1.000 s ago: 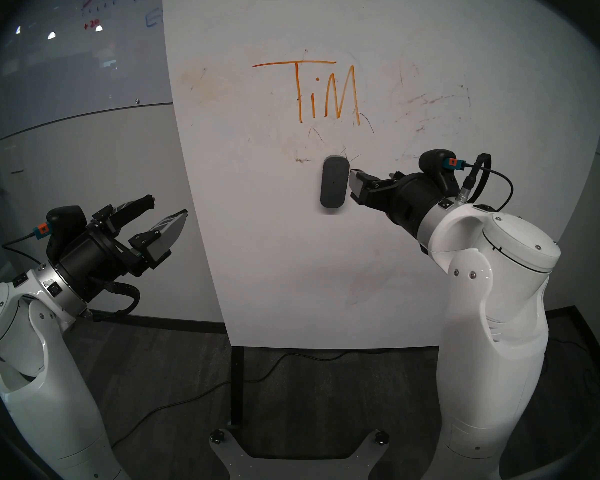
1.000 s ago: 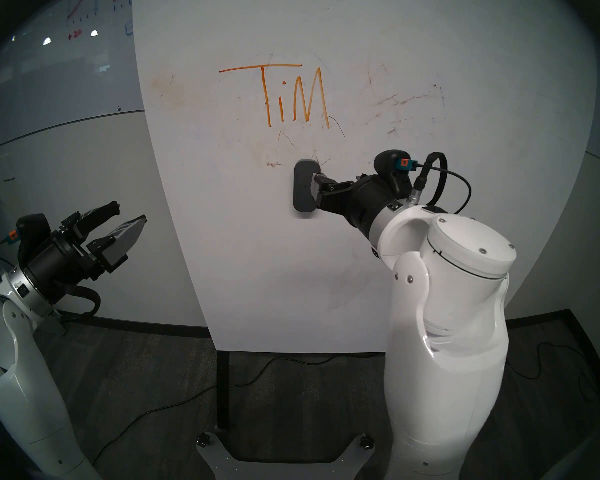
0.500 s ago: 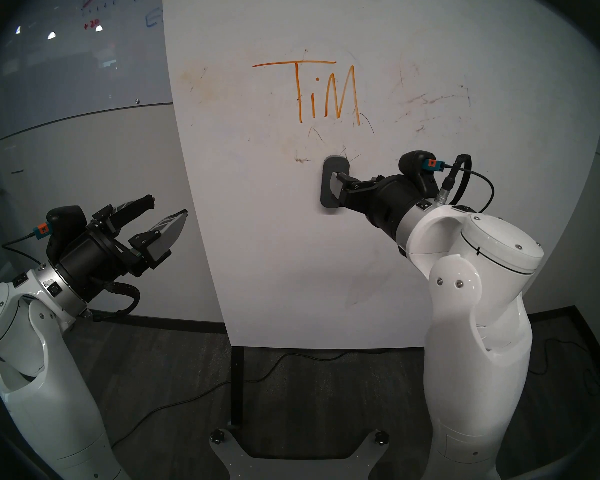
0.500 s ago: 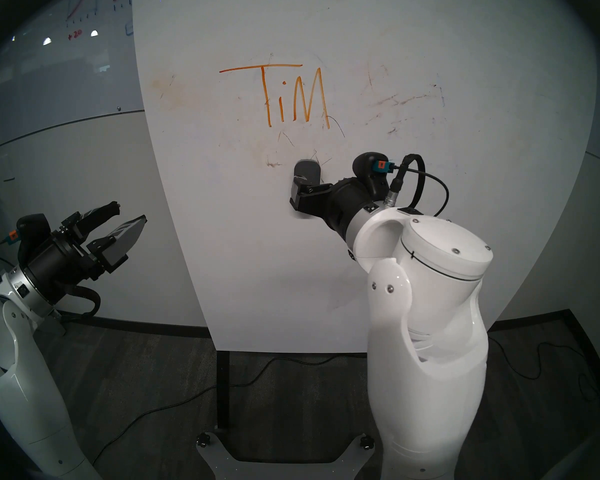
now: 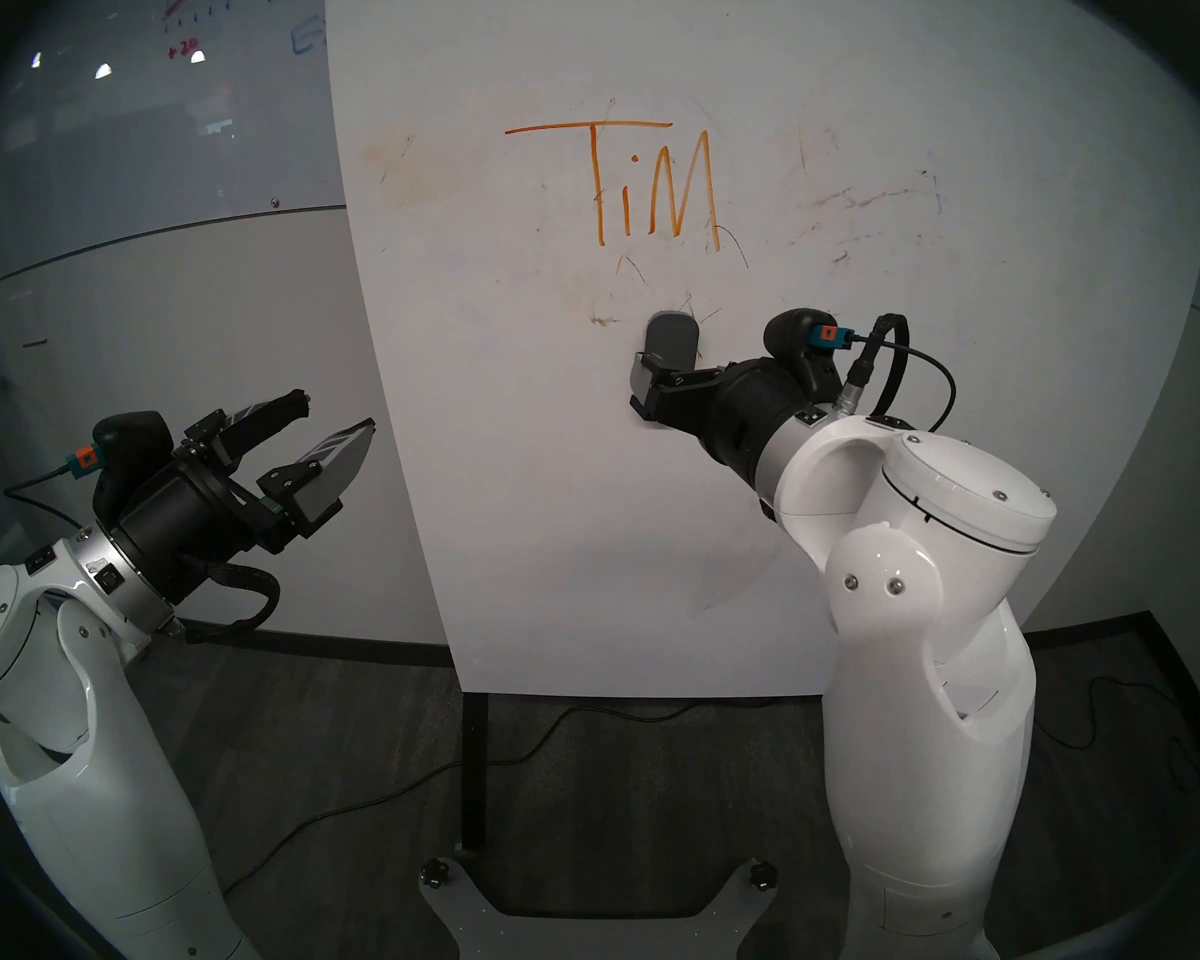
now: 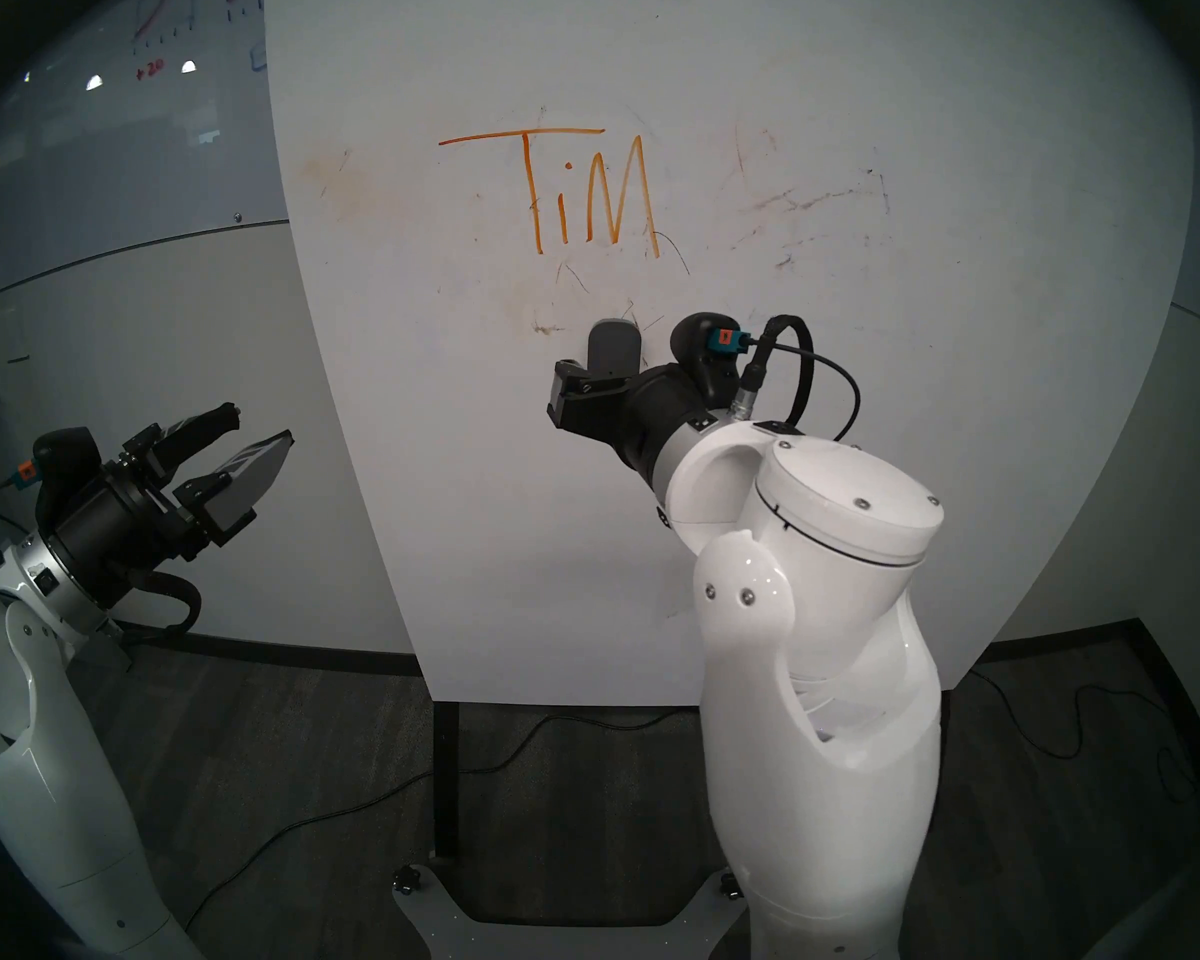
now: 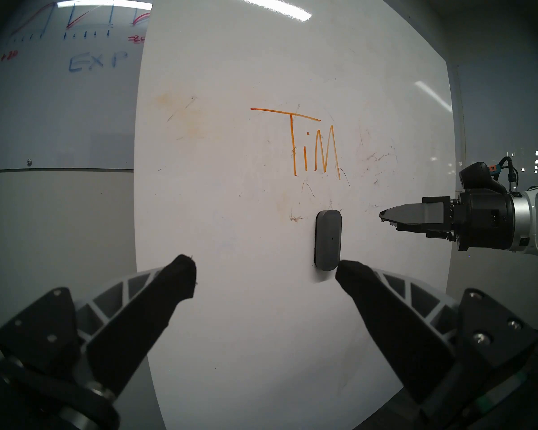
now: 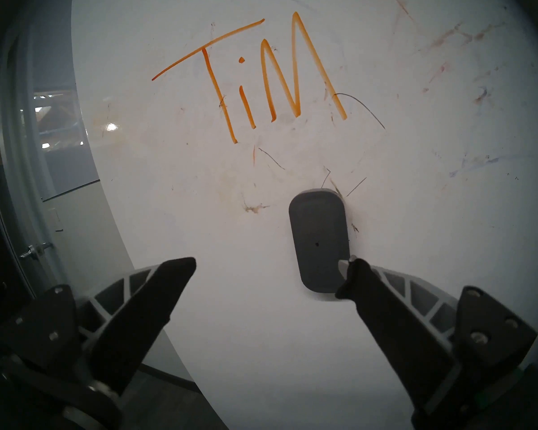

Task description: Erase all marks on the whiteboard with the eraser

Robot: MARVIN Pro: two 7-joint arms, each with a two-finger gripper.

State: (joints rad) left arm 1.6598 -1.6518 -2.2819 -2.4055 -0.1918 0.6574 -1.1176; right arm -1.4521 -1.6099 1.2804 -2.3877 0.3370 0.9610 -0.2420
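Orange "TiM" marks [image 5: 625,186] sit high on the whiteboard [image 5: 583,522], with faint dark scribbles and pale orange smudges around them. Dark grey eraser [image 5: 673,335] clings upright to the board at 6 o'clock from the letters. Head views: right tool [image 5: 642,390] covers the eraser's lower half, only its rounded top showing, and contact cannot be judged there. Right wrist view shows more: whole eraser face with its centre dot, jaws spread wide and empty, one black fingertip [image 8: 353,277] overlapping the eraser's lower right corner, the other well off at 9 o'clock. Left wrist view alone gives the side-on look: right tool's tips standing off to the eraser's 3 o'clock, seemingly short of the board. Left tool [image 5: 337,425] hangs wide open, empty, beside the board's left edge. Glass board with graph drawings [image 7: 72,32] is cut off by the whiteboard.
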